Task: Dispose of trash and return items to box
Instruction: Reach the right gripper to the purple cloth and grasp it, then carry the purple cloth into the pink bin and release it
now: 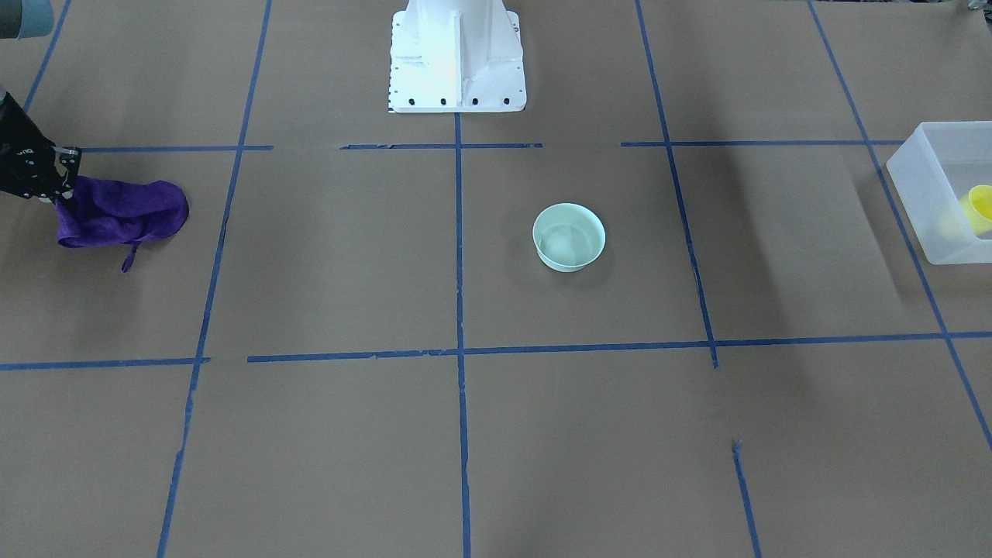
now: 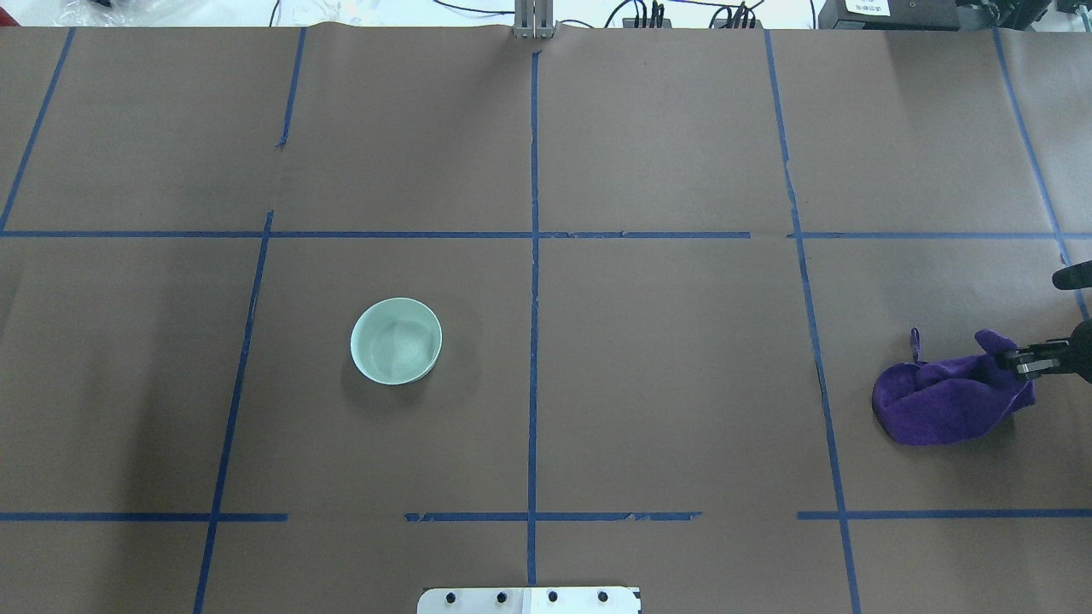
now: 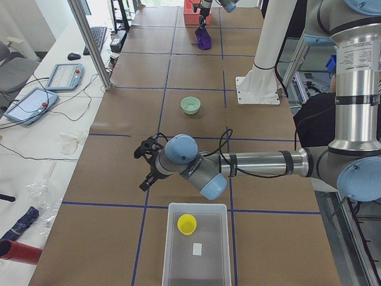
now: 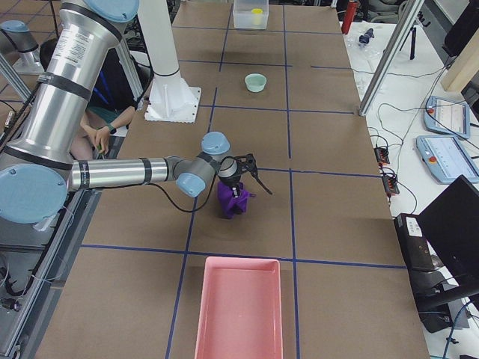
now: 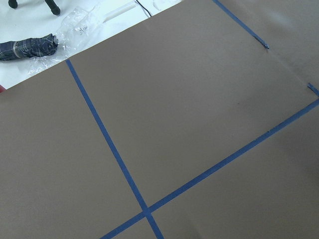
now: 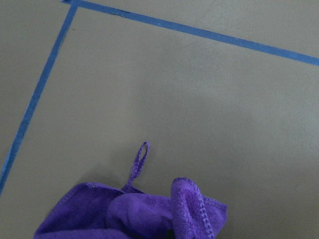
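The pale mint-green bowl [image 1: 569, 237] stands upright on the brown table, left of centre in the overhead view [image 2: 396, 340]. The yellow cup [image 1: 980, 208] lies inside the translucent box [image 1: 918, 198] at the table's end on my left; it also shows in the exterior left view [image 3: 187, 224]. My right gripper [image 2: 1024, 358] is shut on a purple cloth [image 2: 951, 396], one end raised off the table and the rest resting on it. My left gripper [image 3: 147, 167] shows only in the exterior left view, near the box [image 3: 208, 262]; it is open.
A pink tray [image 4: 239, 307] lies at the table's right end, beyond the cloth [image 4: 232, 200]. The white robot base [image 1: 457, 58] stands at the table's robot-side edge. Blue tape lines cross the table. Tablets, cables and a pole sit on the operators' side.
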`<state>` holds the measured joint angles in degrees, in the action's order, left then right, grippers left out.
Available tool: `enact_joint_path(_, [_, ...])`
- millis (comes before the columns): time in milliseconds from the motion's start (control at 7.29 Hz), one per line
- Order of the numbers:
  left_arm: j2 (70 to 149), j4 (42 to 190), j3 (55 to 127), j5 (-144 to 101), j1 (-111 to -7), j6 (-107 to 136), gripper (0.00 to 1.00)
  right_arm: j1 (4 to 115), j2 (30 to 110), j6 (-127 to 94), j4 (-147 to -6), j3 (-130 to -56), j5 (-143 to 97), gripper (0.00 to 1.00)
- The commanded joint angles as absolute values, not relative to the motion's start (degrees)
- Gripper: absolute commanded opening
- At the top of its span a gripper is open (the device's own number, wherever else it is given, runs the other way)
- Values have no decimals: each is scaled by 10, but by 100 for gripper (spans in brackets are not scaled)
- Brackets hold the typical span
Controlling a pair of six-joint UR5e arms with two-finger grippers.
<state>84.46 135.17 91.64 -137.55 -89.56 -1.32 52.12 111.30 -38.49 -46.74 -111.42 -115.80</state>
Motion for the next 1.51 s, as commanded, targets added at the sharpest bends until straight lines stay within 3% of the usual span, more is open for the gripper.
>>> enact_joint_path(0, [845,1352,917,-1375,-896,-13,100,654,1099,-251,-601,-1177,-1267,0])
enact_joint_path(275, [842,1352,917,-1376,-896,-13,100,789,1059,-52,-799,-1222,-1335,0])
enact_joint_path(549, [842,1352,917,-1377,-896,-13,100,904,998,154,-999,-1218,-1341,0])
enact_joint_path(824, [842,1352,917,-1379,-895,-12,100,1024,904,372,-1181,-1154,-1325,0])
enact_joint_path(1098, [845,1352,918,-1379,-894,-11,100,1063,870,479,-1173,-1036,-1298,0])
enact_joint_path(1373, [852,1354,919,-1376,-891,19,100,1067,879,489,-1048,-923,-1297,0])
